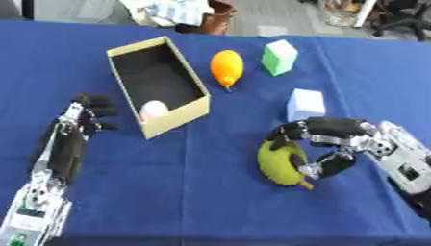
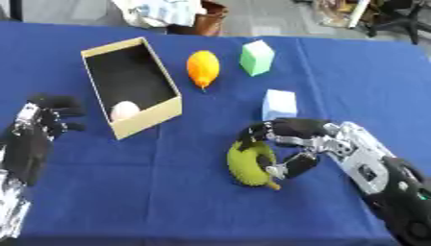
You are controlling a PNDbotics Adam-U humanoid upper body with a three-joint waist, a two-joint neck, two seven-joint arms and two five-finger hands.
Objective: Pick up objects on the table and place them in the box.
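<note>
The right hand's (image 1: 336, 144) fingers and thumb curl round a yellow-green fruit (image 1: 280, 165) lying on the blue table (image 1: 194, 192), near right. Just beyond sits a pale blue block (image 1: 306, 104); farther off, a green block (image 1: 279, 57) and an orange fruit (image 1: 226, 67). The box (image 1: 126, 50), far left, holds a pale egg-shaped thing (image 1: 153, 110). The left hand (image 1: 80, 122) hovers beside it, fingers relaxed.

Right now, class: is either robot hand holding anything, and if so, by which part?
The right hand has its fingers and thumb curled round the yellow-green fruit, at its right side; the fruit lies on the table. The left hand holds nothing.
</note>
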